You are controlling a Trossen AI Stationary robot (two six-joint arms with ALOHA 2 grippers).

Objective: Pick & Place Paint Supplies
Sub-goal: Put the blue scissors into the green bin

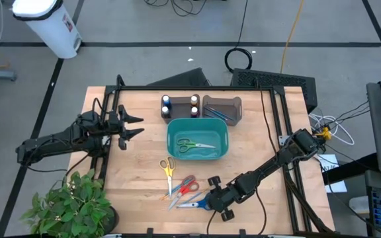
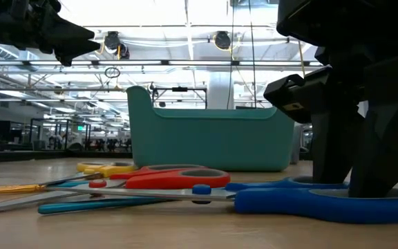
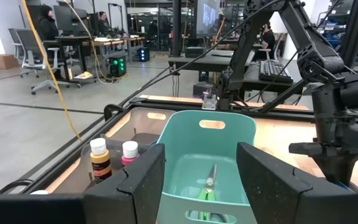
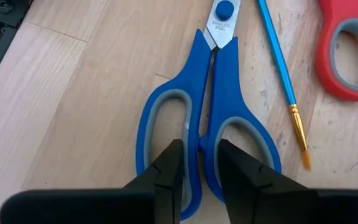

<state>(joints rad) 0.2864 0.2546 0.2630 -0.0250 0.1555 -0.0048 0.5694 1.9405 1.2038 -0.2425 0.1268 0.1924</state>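
My right gripper [image 1: 211,200] stands at the table's near side, pointing down on the handles of the blue scissors [image 4: 207,99], which lie flat on the wood. A thin blue paintbrush [image 4: 277,59] lies beside them. The red scissors [image 1: 188,185] and yellow scissors [image 1: 168,168] lie close by. My left gripper [image 1: 132,125] hovers open above the table, left of the teal bin [image 1: 197,153]. Small paint bottles [image 1: 166,106] [image 1: 194,106] stand on their bases behind the bin. In the left wrist view two white-capped bottles [image 3: 100,158] [image 3: 129,153] show. My right gripper comes from above, pointing down, one fingertip [image 4: 169,163] inside each finger loop of the blue scissors. The two inner bars of the handles [image 4: 202,146] sit pinched between the fingers. The scissors lie flat on the table, blades toward the table's left.
Green scissors [image 1: 194,145] lie inside the teal bin. A grey holder [image 1: 222,109] with brushes stands right of the bottles. A potted plant [image 1: 71,205] sits at the near left corner. Bare wood lies between the left gripper and the yellow scissors.
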